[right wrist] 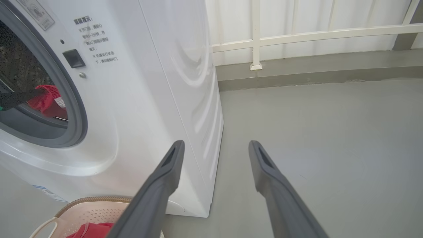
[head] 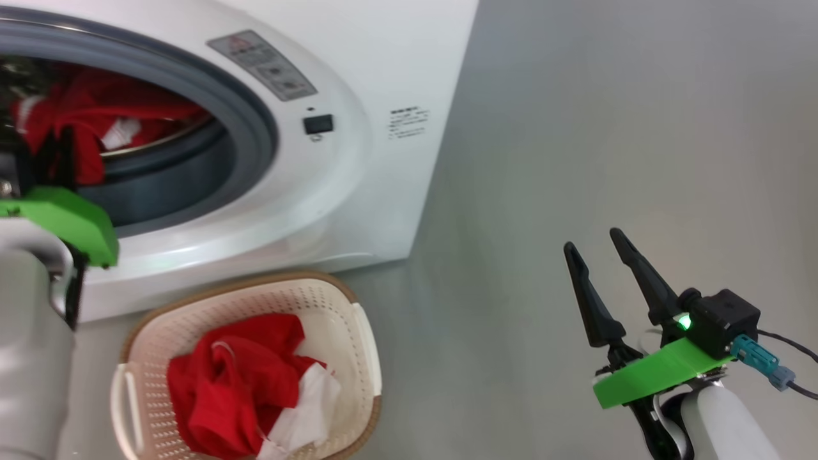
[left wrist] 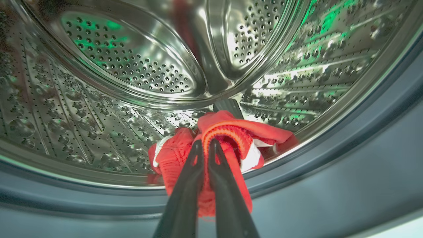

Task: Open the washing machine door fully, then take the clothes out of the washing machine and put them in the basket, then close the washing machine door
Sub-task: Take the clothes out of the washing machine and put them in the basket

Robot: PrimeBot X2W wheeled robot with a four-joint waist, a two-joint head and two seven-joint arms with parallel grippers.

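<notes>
soft bright red knit garment with white trim (left wrist: 238,132) lies at the front lip of the perforated steel drum (left wrist: 132,66) in the white front-loading washing machine (head: 383,191). probably light and limp; it will drape and may drag on the grey rubber ring (left wrist: 330,185). best taken at a bunched fold. left gripper (left wrist: 205,142) is clamped on its ribbed edge. right gripper (head: 592,239) is spread and idle. another red-and-white garment (head: 236,377) sits in the cream perforated plastic basket (head: 332,313).

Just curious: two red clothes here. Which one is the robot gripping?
The drum garment: the left gripper is shut on it. The basket garment lies loose, untouched.
</notes>
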